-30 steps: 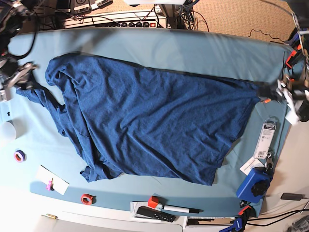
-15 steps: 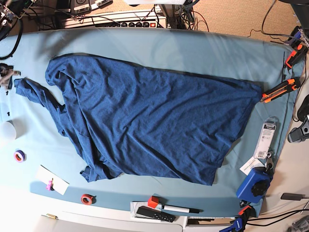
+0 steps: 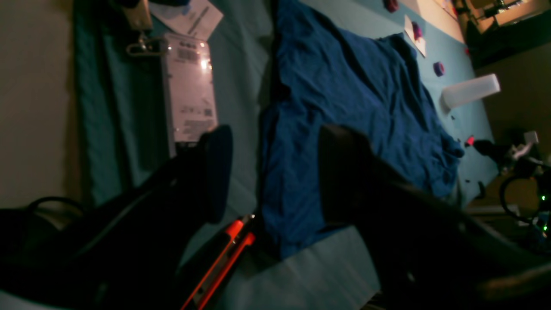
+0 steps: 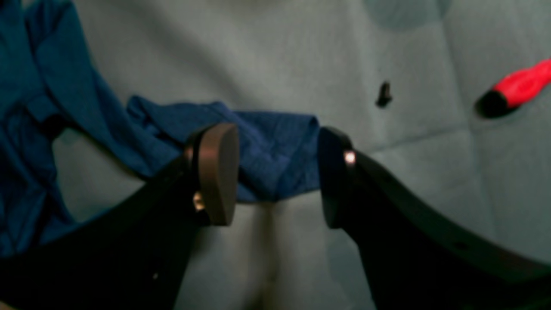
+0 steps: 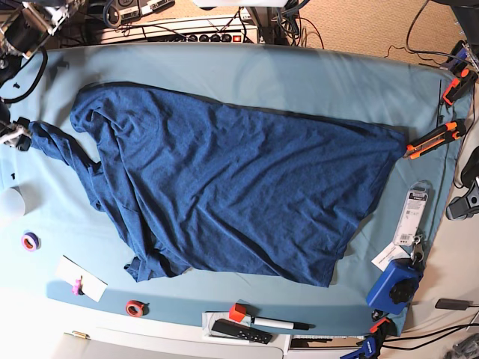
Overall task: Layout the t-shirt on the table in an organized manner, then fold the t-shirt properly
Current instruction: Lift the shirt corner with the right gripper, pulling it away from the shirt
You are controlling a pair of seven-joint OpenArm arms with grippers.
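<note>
Black jaws of the right gripper parted wide at the near edge of its wrist view, straddling the tip of a sleeve without pinching it. Navy heathered cloth of the t-shirt bunched between and behind those jaws, lying slack on the teal table. Beyond, a small dark screw and a red-tipped tool on the bare cloth.

Seen from the left wrist: left gripper also spread wide, holding nothing, hanging off the table's edge. Just past it an orange-handled cutter beside the shirt's hem corner, then a packaged card, then the shirt stretching away toward a white cup.

From above: shirt spread crookedly across the middle of the table, hem toward the cutter, one sleeve trailing to the far side, lower sleeve crumpled under. Rolls of tape, a marker and a blue clamp along the front edge.
</note>
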